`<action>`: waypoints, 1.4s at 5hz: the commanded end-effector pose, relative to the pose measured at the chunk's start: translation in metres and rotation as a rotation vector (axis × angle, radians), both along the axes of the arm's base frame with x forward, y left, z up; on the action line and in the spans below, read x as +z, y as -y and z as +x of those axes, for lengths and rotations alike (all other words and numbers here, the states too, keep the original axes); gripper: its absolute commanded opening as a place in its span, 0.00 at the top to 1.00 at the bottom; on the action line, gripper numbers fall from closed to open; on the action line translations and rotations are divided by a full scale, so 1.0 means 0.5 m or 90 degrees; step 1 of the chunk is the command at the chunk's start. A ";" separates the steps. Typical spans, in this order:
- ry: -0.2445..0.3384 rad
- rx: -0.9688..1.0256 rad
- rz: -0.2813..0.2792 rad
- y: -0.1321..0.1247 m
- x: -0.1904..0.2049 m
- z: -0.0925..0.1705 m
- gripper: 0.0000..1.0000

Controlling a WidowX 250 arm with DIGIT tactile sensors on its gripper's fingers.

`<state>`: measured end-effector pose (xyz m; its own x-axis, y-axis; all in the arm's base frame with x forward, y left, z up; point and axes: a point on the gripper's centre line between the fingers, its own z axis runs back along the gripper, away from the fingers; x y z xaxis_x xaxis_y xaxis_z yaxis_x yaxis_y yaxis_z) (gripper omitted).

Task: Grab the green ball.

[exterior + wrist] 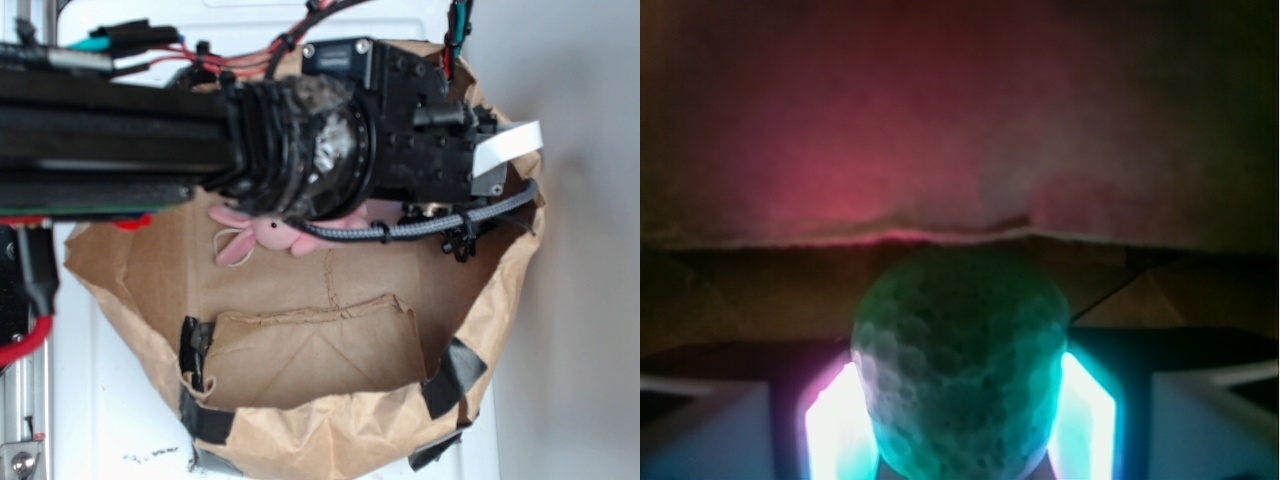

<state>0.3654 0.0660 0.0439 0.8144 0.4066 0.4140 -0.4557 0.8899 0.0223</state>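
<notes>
Teal-green and bumpy, the green ball [960,365] fills the lower middle of your wrist view, sitting between the two glowing fingers [835,425] of the end effector [958,425], which press against both its sides, so the end effector is clamped on the ball. Beyond it you see the brown paper floor and a fold line of the paper bag [960,130], tinted red in the dim light. In the exterior view you cannot see the ball; the black arm [330,140] reaches into the open brown paper bag [330,380] and hides it. The pink plush bunny [262,232] lies on the bag floor just under the arm. The bag rests on a white desk [110,420].
</notes>
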 end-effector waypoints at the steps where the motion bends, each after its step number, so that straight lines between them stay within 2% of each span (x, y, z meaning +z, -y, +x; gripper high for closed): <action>1: 0.041 -0.004 0.010 -0.004 0.044 0.024 1.00; 2: 0.027 -0.023 0.001 0.002 0.055 0.009 1.00; 3: -0.004 -0.072 -0.005 0.022 0.087 -0.033 1.00; 5: -0.039 -0.149 -0.057 0.049 0.162 -0.099 1.00; 7: -0.077 -0.207 -0.069 0.062 0.219 -0.161 1.00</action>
<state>0.2775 0.0273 0.1294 0.9656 0.1591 0.2058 -0.1528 0.9872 -0.0462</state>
